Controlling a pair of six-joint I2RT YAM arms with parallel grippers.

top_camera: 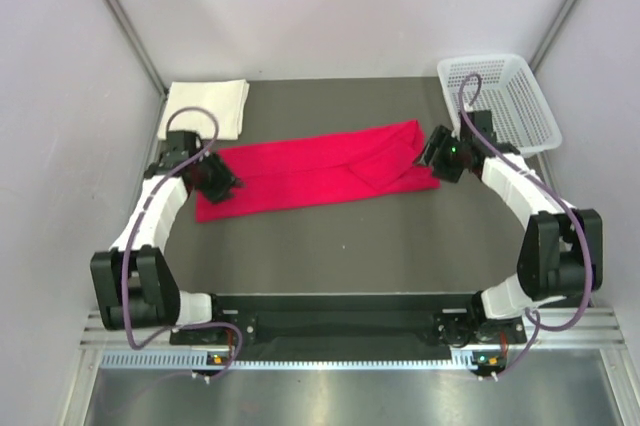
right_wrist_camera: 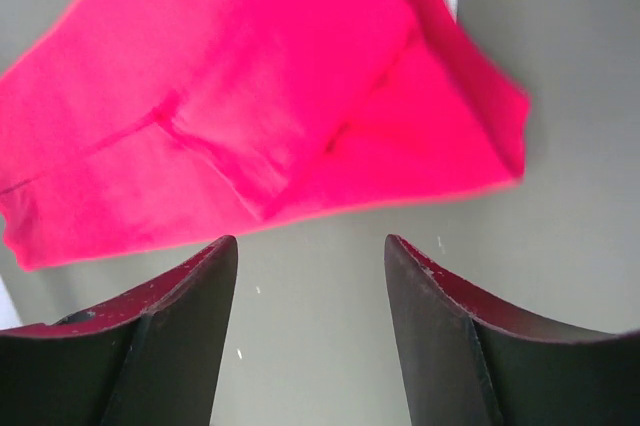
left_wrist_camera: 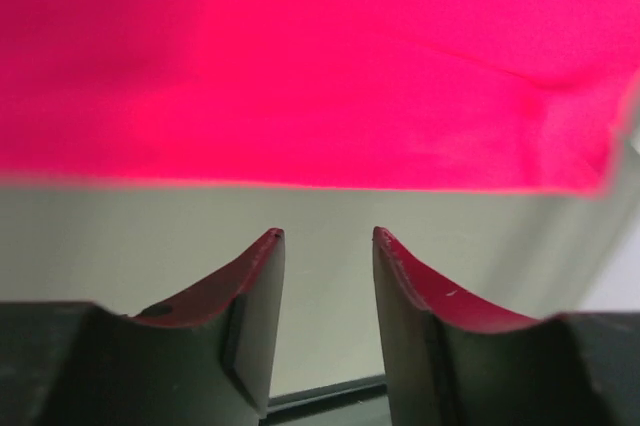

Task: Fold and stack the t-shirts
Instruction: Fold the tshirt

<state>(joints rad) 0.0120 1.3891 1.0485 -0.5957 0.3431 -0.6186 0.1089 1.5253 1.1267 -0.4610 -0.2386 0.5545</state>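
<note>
So I'd call this roughly halfway, maybe a bit past. The cream-white t-shirt (top_camera: 207, 106) already sits folded into a neat rectangle at the far left corner of the bench (top_camera: 350, 246), so that one looks finished. The red t-shirt (top_camera: 320, 172) lies across the middle of the bench as a long narrow band, sleeves tucked in by the look of it, so the lengthwise folds seem done but it isn't a compact packet yet. The left end effector (top_camera: 218, 184) is at the band's left end and the right end effector (top_camera: 438, 151) at its right end, near the white mesh basket (top_camera: 500, 96). In both wrist views the fingers are spread with nothing between them and the red cloth just ahead, the right pair wider apart than the left. My guess at what's left is folding the band end to end, then stacking it with the cream one.
</note>
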